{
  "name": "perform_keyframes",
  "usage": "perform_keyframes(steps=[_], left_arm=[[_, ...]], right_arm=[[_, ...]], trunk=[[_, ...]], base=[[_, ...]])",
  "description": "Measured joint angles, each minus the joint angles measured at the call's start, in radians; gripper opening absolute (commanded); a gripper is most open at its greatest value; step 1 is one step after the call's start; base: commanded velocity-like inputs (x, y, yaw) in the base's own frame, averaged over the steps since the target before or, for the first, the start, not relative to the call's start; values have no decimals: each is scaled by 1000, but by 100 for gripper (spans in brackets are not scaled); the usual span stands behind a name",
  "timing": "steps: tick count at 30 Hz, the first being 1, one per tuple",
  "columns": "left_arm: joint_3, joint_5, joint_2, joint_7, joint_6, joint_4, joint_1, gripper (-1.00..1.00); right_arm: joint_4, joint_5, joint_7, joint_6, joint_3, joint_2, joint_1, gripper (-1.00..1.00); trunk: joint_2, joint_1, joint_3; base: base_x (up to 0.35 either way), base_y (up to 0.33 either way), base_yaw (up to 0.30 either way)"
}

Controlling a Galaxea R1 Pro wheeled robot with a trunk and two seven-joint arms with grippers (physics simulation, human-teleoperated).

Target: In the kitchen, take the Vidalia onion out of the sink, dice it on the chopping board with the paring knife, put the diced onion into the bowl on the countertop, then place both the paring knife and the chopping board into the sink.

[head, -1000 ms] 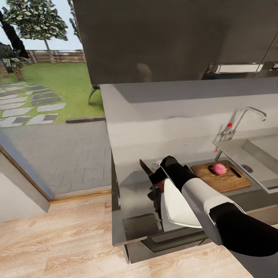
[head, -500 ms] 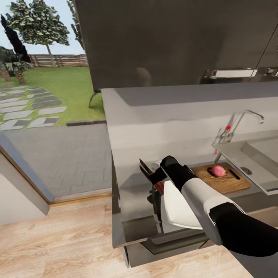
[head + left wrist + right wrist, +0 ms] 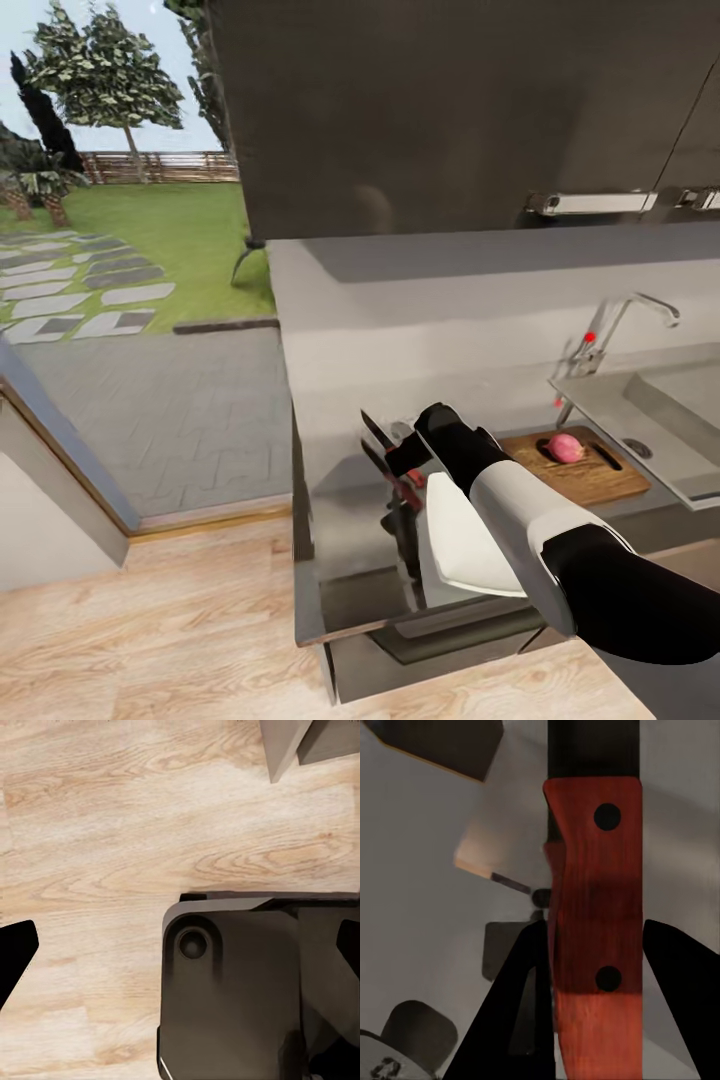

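We've got the right claw [image 3: 400,462] clamped on the paring knife [image 3: 596,930], red handle between the fingers, blade up over the grey surface [image 3: 350,520]. Onion [image 3: 565,448] sits on the chopping board [image 3: 590,475] nr the sink [image 3: 620,410]. White bowl [image 3: 462,545] lies under our forearm (partly hidden). Left claw [image 3: 180,960]: tips wide apart above the wood floor [image 3: 112,832].

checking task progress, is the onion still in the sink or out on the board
Out: the onion sits whole on the chopping board, beside the sink, not in its basin.
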Motion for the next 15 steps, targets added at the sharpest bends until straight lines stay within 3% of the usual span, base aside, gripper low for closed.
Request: perform_keyframes(steps=[7,15], left_arm=[[-1,0,0,0,0,0,0,100],[-1,0,0,1,-1,0,0,100]], right_arm=[[0,0,0,-1,0,0,0,-100],[0,0,0,-1,0,2,0,-100]], trunk=[[0,0,11],[0,0,24]], base=[[0,265,0],[0,39,0]])
